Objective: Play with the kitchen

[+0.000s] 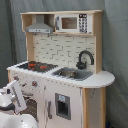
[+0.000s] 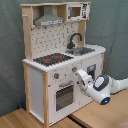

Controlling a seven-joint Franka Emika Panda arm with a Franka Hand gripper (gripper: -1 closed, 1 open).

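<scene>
The kitchen (image 1: 60, 55) (image 2: 37, 82) is a tall white and light-wood toy. It has a red-ringed black hob (image 1: 35, 65) (image 2: 52, 59), a sink (image 1: 72, 74) (image 2: 85, 50) and a black faucet (image 1: 85, 59) (image 2: 75, 40). Up top are a grey hood (image 1: 40, 25) (image 2: 49, 19) and a small microwave (image 1: 70, 23) (image 2: 77, 11). My gripper (image 1: 15, 91) (image 2: 79, 74) is at the kitchen's front panel. In the second exterior view it is just right of and below a knob (image 2: 74, 69), beside the oven window (image 2: 64, 95).
The kitchen stands on light wooden tabletops (image 2: 102, 116), with a seam between two of them (image 2: 70, 118). A dark grey-green curtain (image 2: 116, 25) hangs behind. My white arm (image 2: 107, 86) reaches in from the second exterior view's right.
</scene>
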